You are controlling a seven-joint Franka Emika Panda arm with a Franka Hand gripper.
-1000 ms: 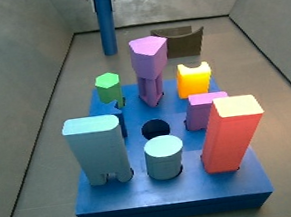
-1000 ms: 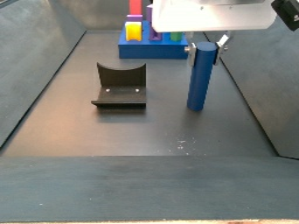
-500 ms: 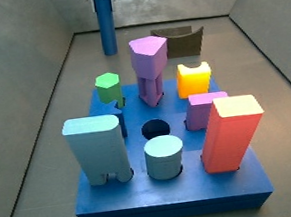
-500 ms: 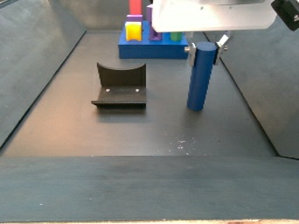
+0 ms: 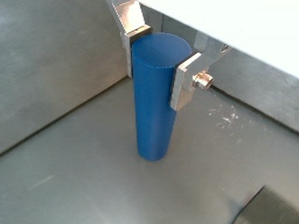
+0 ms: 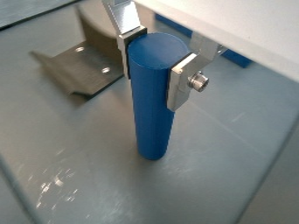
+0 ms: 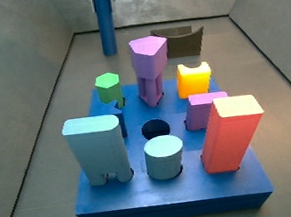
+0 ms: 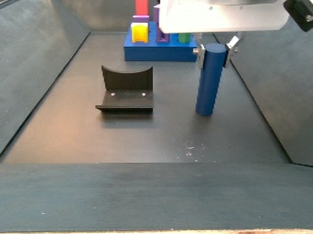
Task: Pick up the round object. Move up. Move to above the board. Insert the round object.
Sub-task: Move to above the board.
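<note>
Standing upright on the dark floor of the enclosure, well apart from the board (image 7: 173, 193), the round object (image 5: 156, 96) is being flanked near its flat top by the gripper (image 6: 155, 59), whose silver fingers (image 5: 187, 80) are lying against opposite sides of the dark blue peg in both wrist views. The plates are being seen flush with the peg's surface, so the gripper is judged to be closed on it, though how firm the hold is cannot be told; the peg's base is resting on the floor, so the pick-up step is being taken as in hand and the lift as not yet begun. A straight upward move is being called for next, high enough for the peg to clear the tall coloured pegs crowding the board, before it is carried over the round dark hole (image 7: 155, 129) and lowered in line with it. In a side view the gripper body is being cut off by the frame's upper edge, with only a white housing showing above the peg (image 8: 210, 80). The fixture (image 8: 124, 89) is standing apart from the peg, and part of the board is being hidden behind the arm in that same view.
</note>
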